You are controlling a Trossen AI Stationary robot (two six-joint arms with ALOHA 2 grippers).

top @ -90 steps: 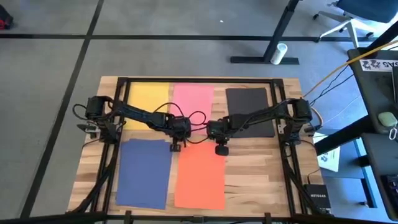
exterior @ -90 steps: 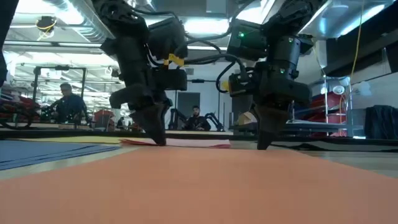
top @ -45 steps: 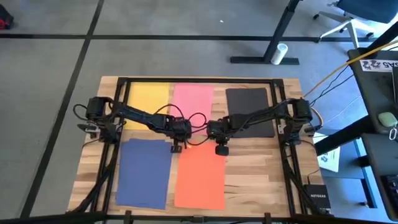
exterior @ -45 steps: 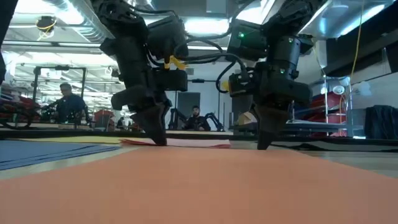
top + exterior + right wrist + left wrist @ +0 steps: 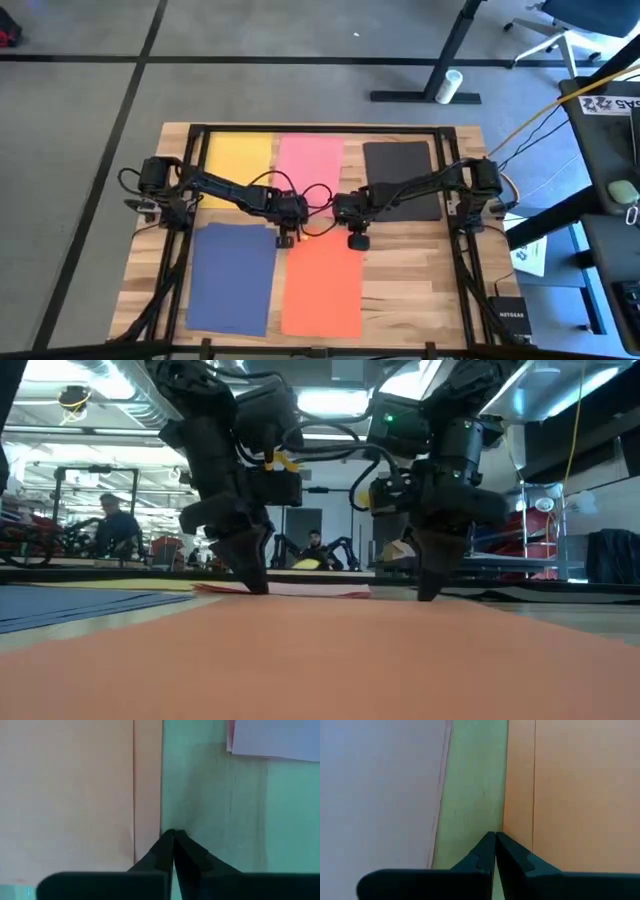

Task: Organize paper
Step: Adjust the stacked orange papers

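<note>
Both sets of jaws are pressed shut, empty, at the far corners of the orange sheet [image 5: 322, 287], left gripper [image 5: 284, 238] and right gripper [image 5: 355, 240] equally near, its long axis running toward the bench's [image 5: 410, 270] near edge.

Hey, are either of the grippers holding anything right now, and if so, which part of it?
Probably not: both the left gripper and right gripper are shut, tips at the far corners of the orange sheet, nothing visibly between them.

Grey concrete floor [image 5: 80, 150] with dark lines, desk leg [image 5: 448, 50], office chair [image 5: 575, 20], ceiling lights [image 5: 320, 400]
</note>
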